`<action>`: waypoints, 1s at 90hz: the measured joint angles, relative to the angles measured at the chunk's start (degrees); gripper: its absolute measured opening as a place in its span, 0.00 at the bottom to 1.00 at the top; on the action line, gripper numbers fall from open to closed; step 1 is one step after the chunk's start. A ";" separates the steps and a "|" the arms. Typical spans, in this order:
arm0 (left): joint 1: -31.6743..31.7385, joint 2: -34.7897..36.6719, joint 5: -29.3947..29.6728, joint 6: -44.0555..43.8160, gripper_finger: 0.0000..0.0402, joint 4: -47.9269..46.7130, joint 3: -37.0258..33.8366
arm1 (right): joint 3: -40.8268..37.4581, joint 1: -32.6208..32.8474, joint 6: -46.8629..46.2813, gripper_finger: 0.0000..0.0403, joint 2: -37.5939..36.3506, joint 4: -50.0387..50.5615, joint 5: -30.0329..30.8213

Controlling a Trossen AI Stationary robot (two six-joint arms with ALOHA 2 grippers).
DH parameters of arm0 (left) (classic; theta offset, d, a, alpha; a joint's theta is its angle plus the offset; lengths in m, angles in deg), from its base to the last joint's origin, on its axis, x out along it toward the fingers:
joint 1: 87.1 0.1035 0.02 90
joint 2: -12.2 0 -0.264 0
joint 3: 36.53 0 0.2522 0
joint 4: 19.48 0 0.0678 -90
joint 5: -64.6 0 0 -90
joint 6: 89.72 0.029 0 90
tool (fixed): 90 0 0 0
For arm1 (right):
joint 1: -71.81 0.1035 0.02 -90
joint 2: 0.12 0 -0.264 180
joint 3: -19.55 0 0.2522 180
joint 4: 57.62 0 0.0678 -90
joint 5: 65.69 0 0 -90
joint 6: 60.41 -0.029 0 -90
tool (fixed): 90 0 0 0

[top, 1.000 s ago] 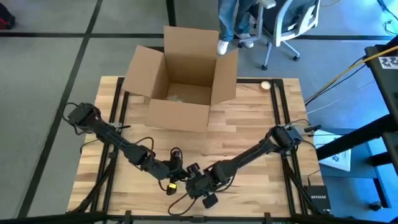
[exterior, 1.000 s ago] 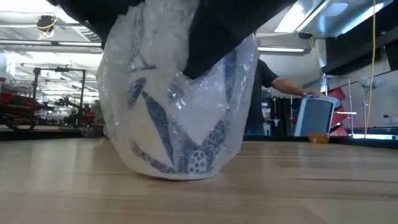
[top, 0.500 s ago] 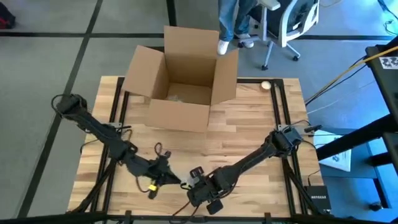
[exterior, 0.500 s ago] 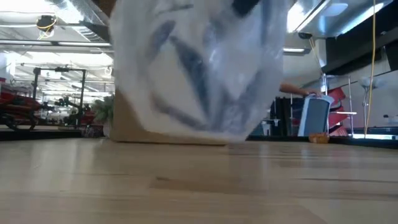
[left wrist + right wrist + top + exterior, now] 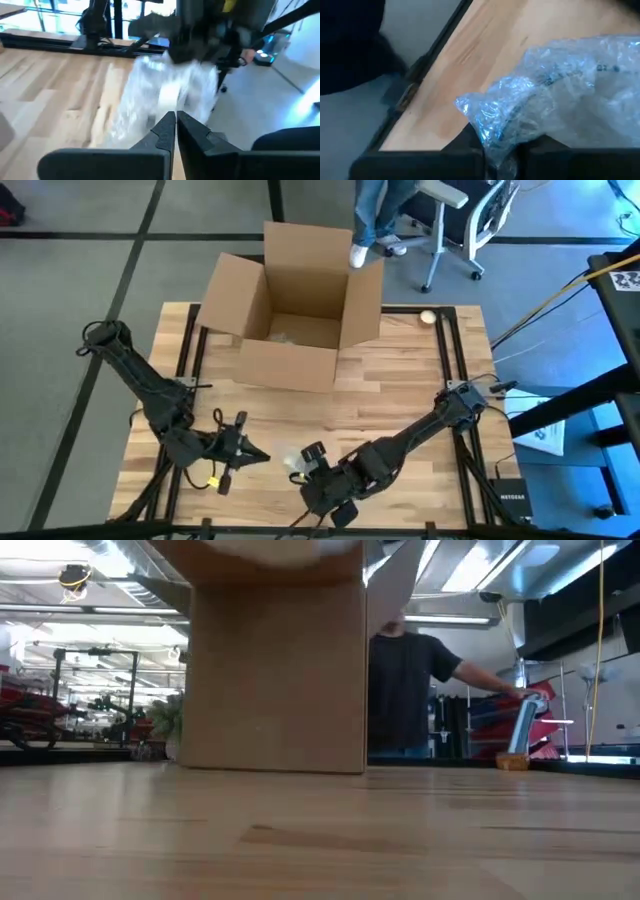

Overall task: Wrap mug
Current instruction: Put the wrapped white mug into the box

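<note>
The mug (image 5: 294,463), white with blue marks and bundled in clear bubble wrap (image 5: 570,95), hangs above the table's near middle. My right gripper (image 5: 310,472) is shut on its wrap. The left wrist view shows the wrapped mug (image 5: 170,95) hanging under the dark right gripper (image 5: 200,30). My left gripper (image 5: 258,456) is shut, lies level to the left of the mug and points at it, with a small gap between. The low view shows bare tabletop where the mug stood. My right gripper pinches a bunched fold of the bubble wrap (image 5: 502,132) between its two fingers (image 5: 470,147), several layers together. It comes at the bundle from above, and the wrapped mug hangs below it, lifted clear of the table.
An open cardboard box (image 5: 295,310) stands at the table's far middle, flaps up; it fills the background of the low view (image 5: 275,670). A small round thing (image 5: 427,317) lies at the far right corner. A person (image 5: 405,680) and an office chair (image 5: 470,210) are beyond the table.
My right gripper has lifted the wrapped mug off the table, up out of the low view, and has drifted a little toward the near edge. My left gripper has drawn back from the bundle toward the table's left edge.
</note>
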 joint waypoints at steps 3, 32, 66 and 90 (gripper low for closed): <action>-0.02 -0.02 0.00 -0.02 0.00 -0.27 0.00 | 0.04 -0.47 0.07 0.04 -0.68 -0.37 0.31; -0.52 -0.02 -1.46 -2.34 0.00 -4.59 -0.52 | 1.50 -3.33 6.83 0.04 -8.04 -6.70 4.94; 0.25 0.07 -1.90 -7.33 0.00 0.20 -6.07 | 1.65 -17.63 12.47 0.04 -15.96 -14.07 11.45; 3.28 0.07 -1.66 -13.04 0.00 2.71 -11.53 | 0.90 -39.03 2.68 0.04 -13.70 -17.85 8.15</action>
